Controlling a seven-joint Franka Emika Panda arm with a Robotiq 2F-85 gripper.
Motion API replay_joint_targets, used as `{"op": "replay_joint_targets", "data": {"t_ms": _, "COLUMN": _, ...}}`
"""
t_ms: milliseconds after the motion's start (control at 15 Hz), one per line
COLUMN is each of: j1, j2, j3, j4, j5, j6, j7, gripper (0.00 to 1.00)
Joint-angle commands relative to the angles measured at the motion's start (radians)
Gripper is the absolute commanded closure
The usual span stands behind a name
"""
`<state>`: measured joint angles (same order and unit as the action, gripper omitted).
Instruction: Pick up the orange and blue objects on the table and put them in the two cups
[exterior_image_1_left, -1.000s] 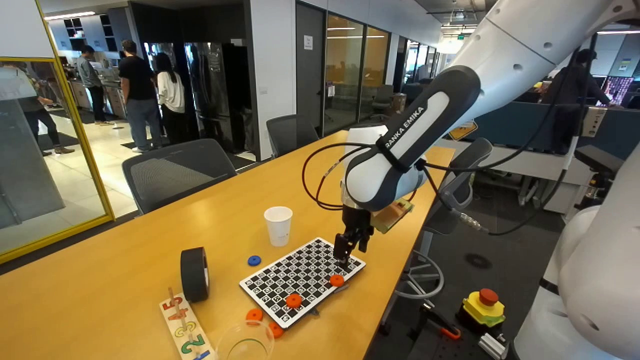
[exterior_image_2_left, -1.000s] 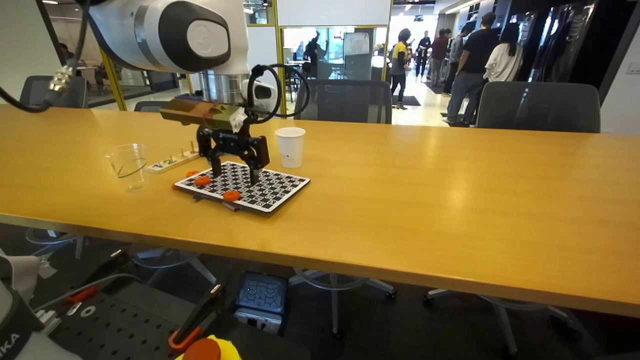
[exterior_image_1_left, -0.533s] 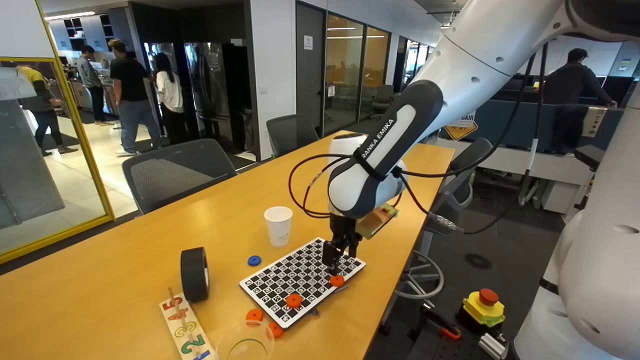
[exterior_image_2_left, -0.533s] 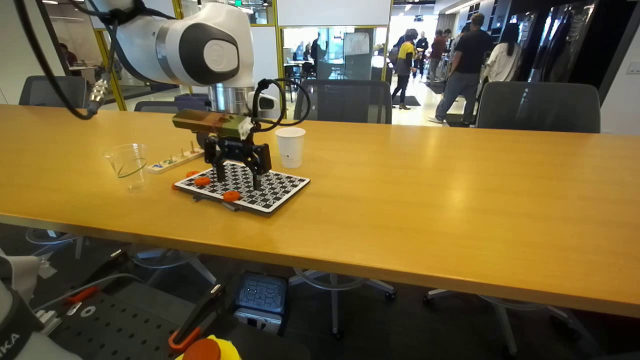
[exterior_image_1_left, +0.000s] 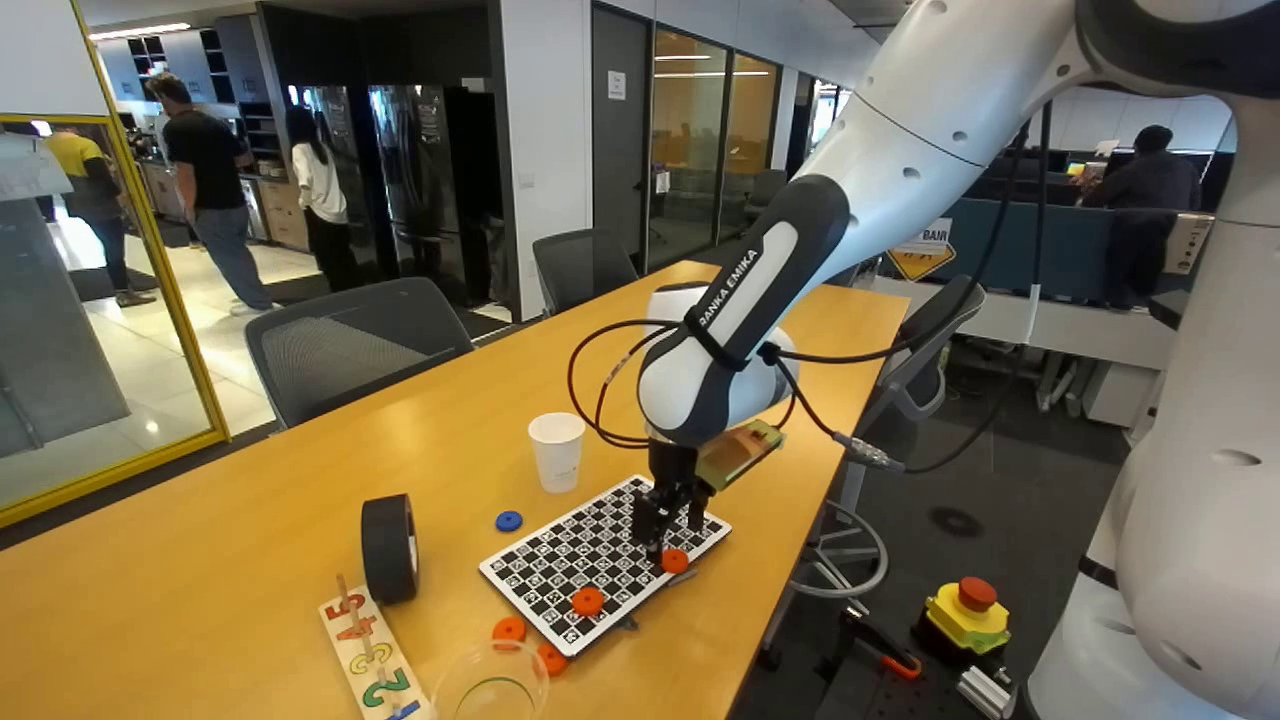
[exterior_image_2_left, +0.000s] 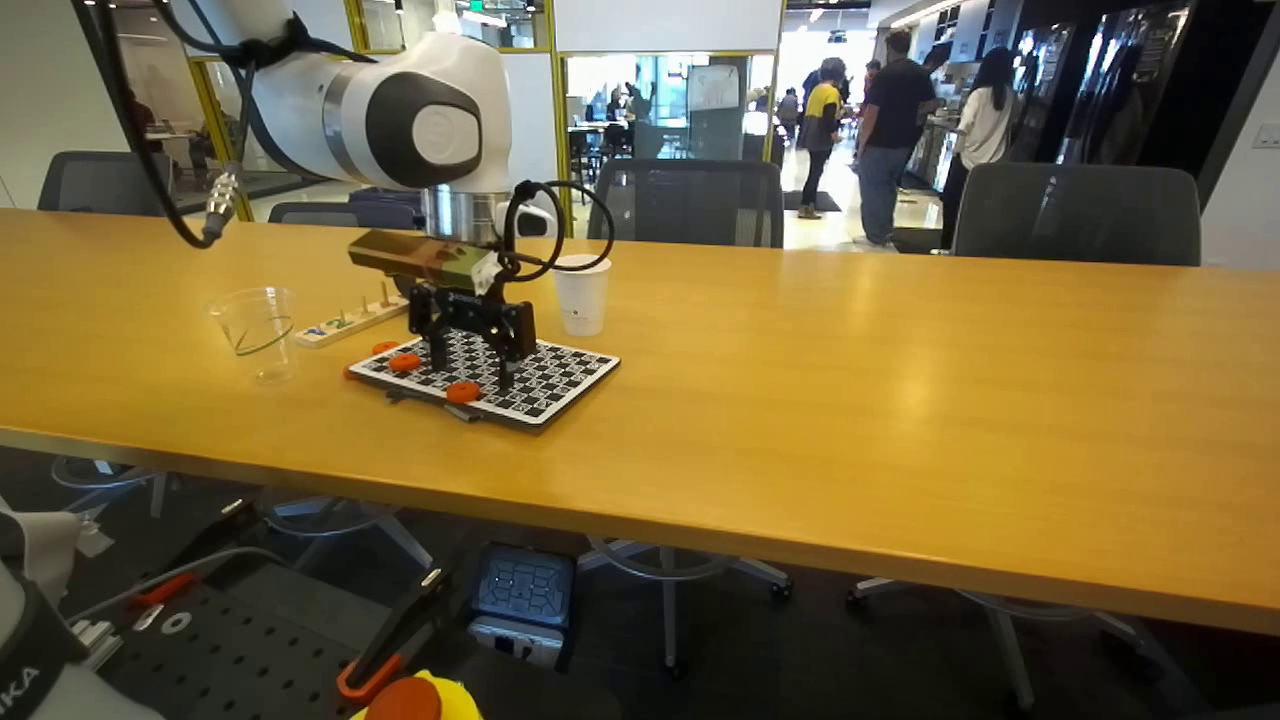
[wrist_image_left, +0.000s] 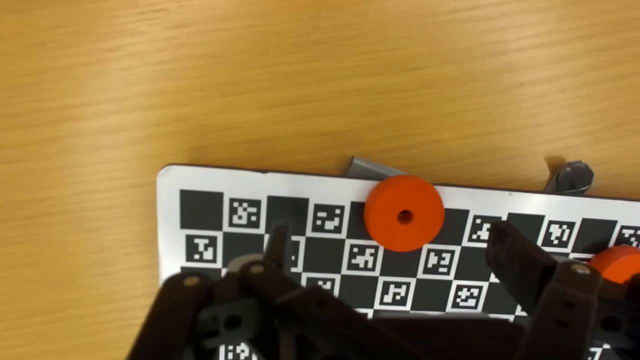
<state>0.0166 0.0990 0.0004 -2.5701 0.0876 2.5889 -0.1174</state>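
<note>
My gripper (wrist_image_left: 389, 234) is open above the checkered board, fingers apart on either side of an orange disc (wrist_image_left: 404, 214) at the board's edge, with nothing held. In an exterior view the fingertips hang just behind that disc (exterior_image_2_left: 463, 392), low over the board. A second orange disc (exterior_image_1_left: 588, 601) lies farther along the board. Two more, an orange disc (exterior_image_1_left: 508, 631) and another orange disc (exterior_image_1_left: 552, 659), rest on the table (exterior_image_2_left: 900, 420) at its corner. The blue disc (exterior_image_1_left: 509, 521) lies between board and white cup (exterior_image_1_left: 557, 452). The clear cup (exterior_image_2_left: 255, 320) stands upright.
The checkered board (exterior_image_1_left: 600, 550) lies flat under the gripper, with grey tape bits (wrist_image_left: 372, 169) along its edge. A black roll (exterior_image_1_left: 388, 550) stands on its side near a numbered peg strip (exterior_image_2_left: 350, 323). Chairs line the table's far side.
My gripper has come down toward the board and shifted toward the edge with the orange disc. The jaws stay open, and the discs and cups have not moved.
</note>
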Motion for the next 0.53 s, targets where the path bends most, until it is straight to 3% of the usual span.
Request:
{"op": "replay_joint_targets", "data": {"t_ms": 0, "j1": -0.006, "j2": 0.013, "j3": 0.023, "j4": 0.012, "j5": 0.054, "j6": 0.015, "j7": -0.006, "gripper": 0.0}}
{"op": "replay_joint_targets", "data": {"t_ms": 467, "j1": -0.006, "j2": 0.02, "j3": 0.024, "j4": 0.013, "j5": 0.068, "j6": 0.018, "j7": 0.015, "gripper": 0.0}}
